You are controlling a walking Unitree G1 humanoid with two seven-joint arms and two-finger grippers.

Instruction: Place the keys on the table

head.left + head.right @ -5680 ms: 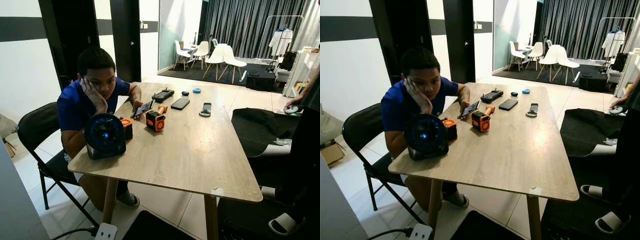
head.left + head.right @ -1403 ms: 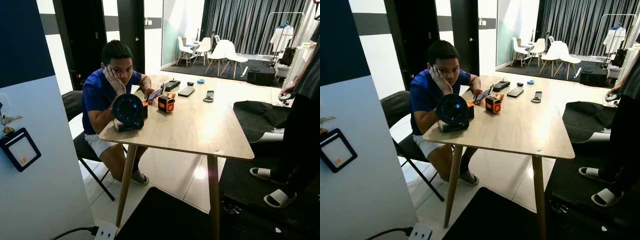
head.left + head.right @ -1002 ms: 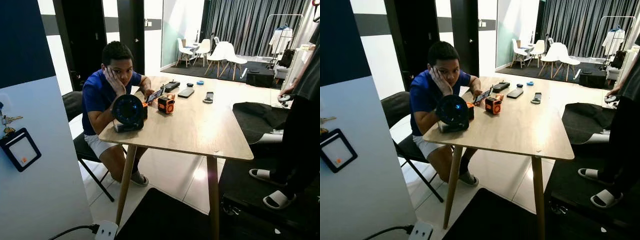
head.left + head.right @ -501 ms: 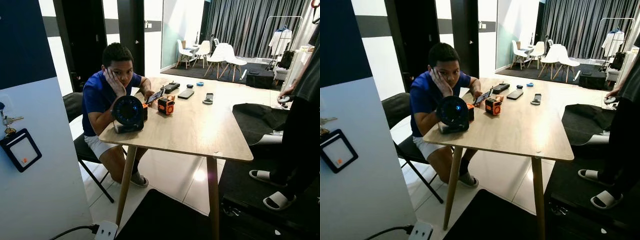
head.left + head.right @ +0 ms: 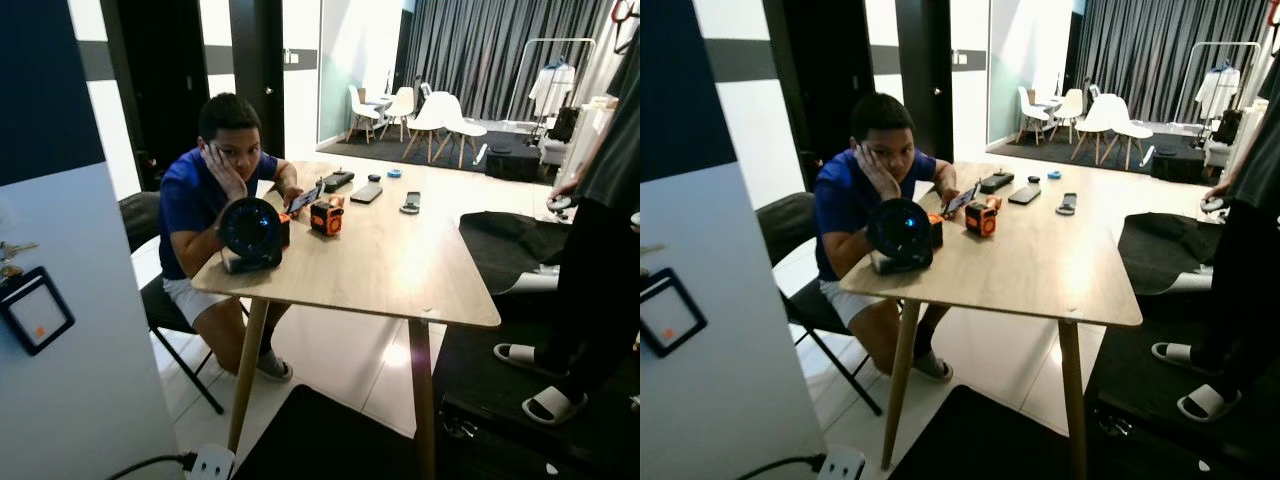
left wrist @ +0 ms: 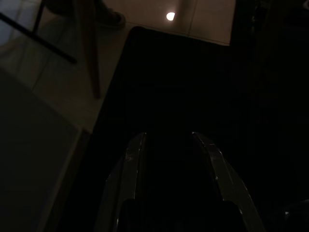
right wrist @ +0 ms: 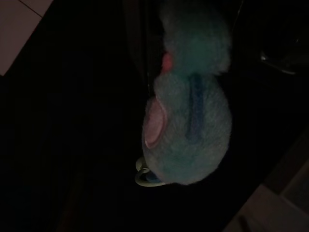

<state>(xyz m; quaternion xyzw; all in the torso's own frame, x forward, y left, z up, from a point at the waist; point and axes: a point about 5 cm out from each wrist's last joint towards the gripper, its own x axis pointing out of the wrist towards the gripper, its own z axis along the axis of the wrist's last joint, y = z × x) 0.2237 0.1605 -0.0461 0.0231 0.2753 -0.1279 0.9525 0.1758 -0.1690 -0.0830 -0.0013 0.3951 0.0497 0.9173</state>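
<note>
Where the robot stands: short of the near end of a light wooden table, well apart from it, with a white partition wall close on its left.
Task thing: a fluffy teal key fob with pink patches hangs close before the right wrist camera, a pale ring at one end. It is over dark floor and not on the table. No key blades can be made out in the gloom.
Right gripper: its grip cannot be told from the dark wrist view.
Left gripper: hangs low over a black mat, jaws parted, nothing between them. A wooden table leg and pale tiles lie beyond.
Table load: a round black fan-like device near the left edge, an orange-and-black box just past it, a dark phone and a few small dark items toward the far end. The near half is bare wood toward the right.
Seated person: blue shirt, on a black folding chair at the table's left side, cheek on one hand, the other holding a phone.
Standing person: at the right edge, dark clothes, light sandals.
Wall: a black-framed card holder hangs on the partition.
Floor: a white power strip at the foot of the partition.
Background: white chairs before dark curtains.
</note>
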